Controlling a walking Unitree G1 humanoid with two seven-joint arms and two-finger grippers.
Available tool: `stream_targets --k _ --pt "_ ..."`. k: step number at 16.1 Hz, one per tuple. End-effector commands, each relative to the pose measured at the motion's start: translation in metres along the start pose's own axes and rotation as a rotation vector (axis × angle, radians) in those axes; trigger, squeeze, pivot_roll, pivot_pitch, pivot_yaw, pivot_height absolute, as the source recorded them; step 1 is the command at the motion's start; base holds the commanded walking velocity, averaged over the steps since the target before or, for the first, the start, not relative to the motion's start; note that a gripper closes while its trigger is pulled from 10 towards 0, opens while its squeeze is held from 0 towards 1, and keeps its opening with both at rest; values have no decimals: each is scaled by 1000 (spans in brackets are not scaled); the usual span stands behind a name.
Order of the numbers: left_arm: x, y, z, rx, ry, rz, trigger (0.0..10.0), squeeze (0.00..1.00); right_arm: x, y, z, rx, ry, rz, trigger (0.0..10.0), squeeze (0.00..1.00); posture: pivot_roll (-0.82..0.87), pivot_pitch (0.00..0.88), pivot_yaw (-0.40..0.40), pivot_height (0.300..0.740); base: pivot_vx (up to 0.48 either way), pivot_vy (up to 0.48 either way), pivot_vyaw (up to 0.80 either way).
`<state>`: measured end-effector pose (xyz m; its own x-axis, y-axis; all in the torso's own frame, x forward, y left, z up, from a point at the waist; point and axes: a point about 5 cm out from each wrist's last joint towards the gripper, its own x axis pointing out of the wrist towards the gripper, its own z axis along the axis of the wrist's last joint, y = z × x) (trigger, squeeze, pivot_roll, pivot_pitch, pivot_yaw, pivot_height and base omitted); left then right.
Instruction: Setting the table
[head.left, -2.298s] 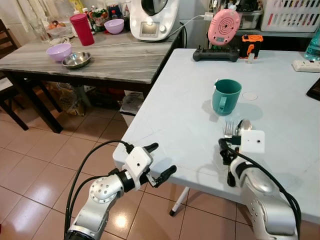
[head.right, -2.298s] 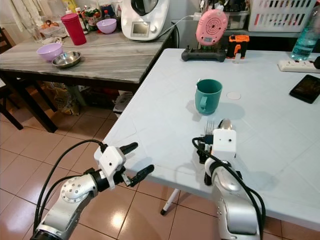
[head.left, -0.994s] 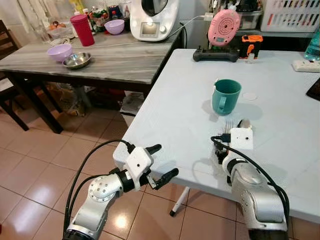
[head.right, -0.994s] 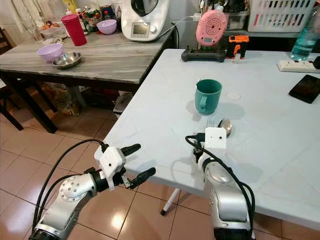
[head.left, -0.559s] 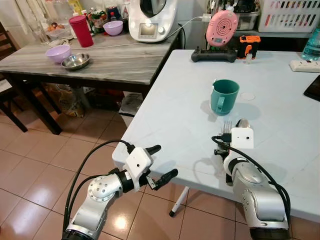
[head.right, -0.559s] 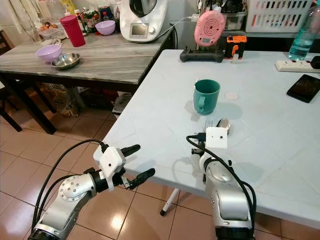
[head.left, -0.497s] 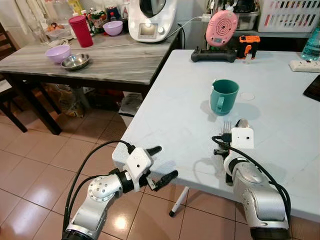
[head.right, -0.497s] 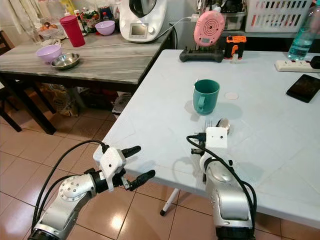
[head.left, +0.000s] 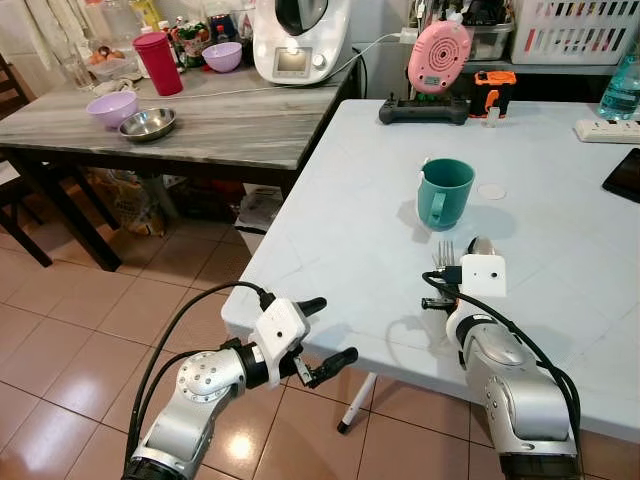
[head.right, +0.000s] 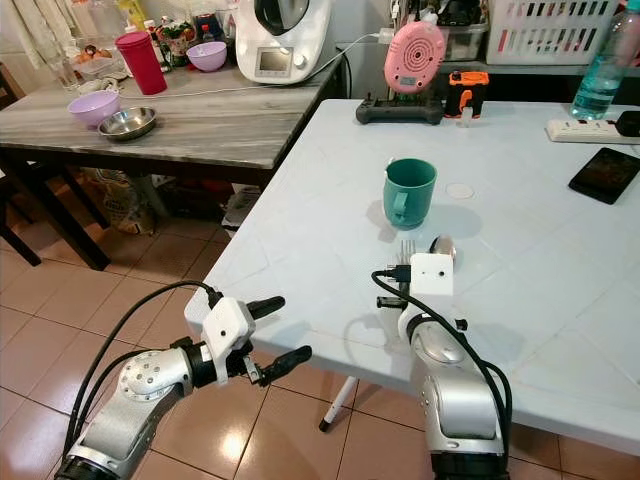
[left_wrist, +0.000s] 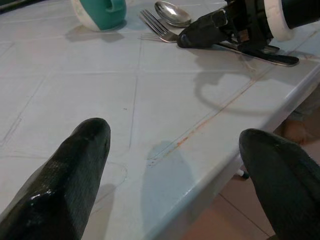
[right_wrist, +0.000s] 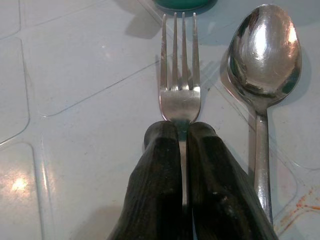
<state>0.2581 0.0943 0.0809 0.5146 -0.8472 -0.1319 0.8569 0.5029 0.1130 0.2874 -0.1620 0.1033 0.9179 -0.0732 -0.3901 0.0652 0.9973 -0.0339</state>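
Little has shifted since earlier: the right gripper stays clamped on the fork lying flat beside the spoon near the teal mug — thin, stiff, slippery steel, best pinched mid-handle — while the left gripper hangs open off the table edge.

We are seeing a pink round gadget standing behind a black controller at the white table's far end, a red tumbler and steel bowl sitting on the grey table.
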Motion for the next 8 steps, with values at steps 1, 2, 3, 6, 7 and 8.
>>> stream_targets --k 1,2,3,6,7,8 --pt "-5 7 -2 -12 14 38 10000 0 1 2 -27 14 134 11 0 0 -325 38 122 740 0 0 0" --pt "-4 10 -1 -19 4 66 10000 0 1 2 -27 26 130 10 0 0 -325 38 124 740 0 0 0" --pt "-2 16 2 -35 -13 109 10000 0 2 2 -21 63 101 11 0 0 -324 40 126 740 0 0 0" --pt "-2 32 12 -76 -68 240 10000 0 -3 6 21 175 -102 25 0 0 -325 41 126 740 0 0 0" --pt "-3 40 15 -76 -84 323 10000 0 -6 4 37 213 -186 8 0 0 -325 40 125 740 0 0 0" --pt "-3 43 15 -75 -83 361 10000 0 -8 4 42 228 -210 5 0 0 -324 38 125 740 0 0 0"
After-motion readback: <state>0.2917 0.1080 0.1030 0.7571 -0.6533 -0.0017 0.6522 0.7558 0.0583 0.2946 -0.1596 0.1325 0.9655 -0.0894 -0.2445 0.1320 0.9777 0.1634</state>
